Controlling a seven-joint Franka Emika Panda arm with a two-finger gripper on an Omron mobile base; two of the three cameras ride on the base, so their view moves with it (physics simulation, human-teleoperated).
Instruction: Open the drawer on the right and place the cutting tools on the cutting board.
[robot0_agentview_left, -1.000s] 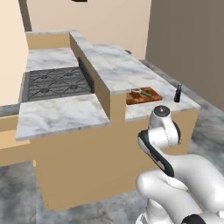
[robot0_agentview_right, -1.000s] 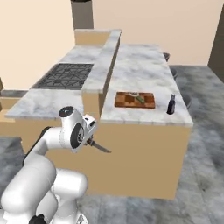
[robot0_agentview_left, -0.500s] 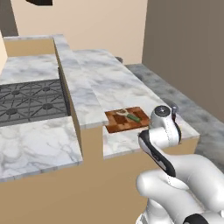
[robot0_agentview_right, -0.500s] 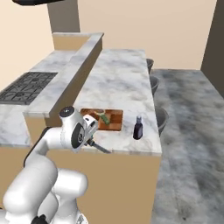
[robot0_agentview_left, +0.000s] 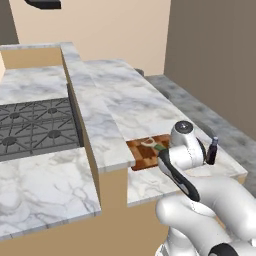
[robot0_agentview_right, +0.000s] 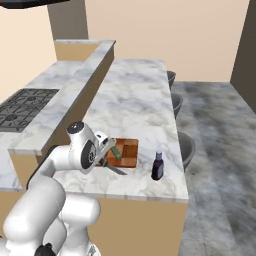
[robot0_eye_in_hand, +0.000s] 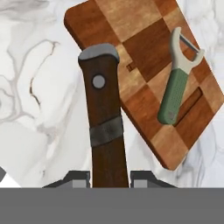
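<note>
The gripper (robot0_eye_in_hand: 109, 177) clasped a dark-handled knife (robot0_eye_in_hand: 103, 122) above the white marble bench (robot0_eye_in_hand: 35, 87), the peeler (robot0_eye_in_hand: 177, 78) lying on the cutting board (robot0_eye_in_hand: 140, 48) at upper right.

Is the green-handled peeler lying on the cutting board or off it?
On it: the green-handled peeler lies flat on the cutting board, inside its edges.

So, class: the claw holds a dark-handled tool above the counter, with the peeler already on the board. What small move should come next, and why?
Probably lower the claw and shift it slightly over the cutting board. The dark-handled tool it grips hangs half over the board's edge, half over the marble counter. The green-handled peeler already lies on the board, so set this one beside it.
</note>
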